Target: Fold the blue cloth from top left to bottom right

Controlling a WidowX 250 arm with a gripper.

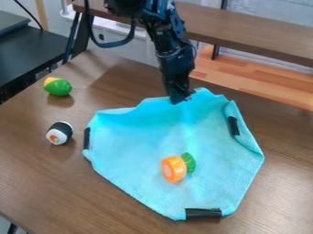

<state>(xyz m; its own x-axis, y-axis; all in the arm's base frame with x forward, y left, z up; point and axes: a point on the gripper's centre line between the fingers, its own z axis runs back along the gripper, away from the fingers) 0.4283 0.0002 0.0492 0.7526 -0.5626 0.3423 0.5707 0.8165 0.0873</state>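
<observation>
Blue cloth (131, 151) lay across the middle and lower right of the frame, its right edge partly turned over. My gripper (178, 97) hung down at its top edge, the tip hiding a bit of that edge; whether I was open or closed there, I could not tell. Cloth appeared raised on both sides of me. My arm (166, 39) was cut off by the top of the frame. Orange-and-green toy (174, 169) sat on the cloth, lower centre.
</observation>
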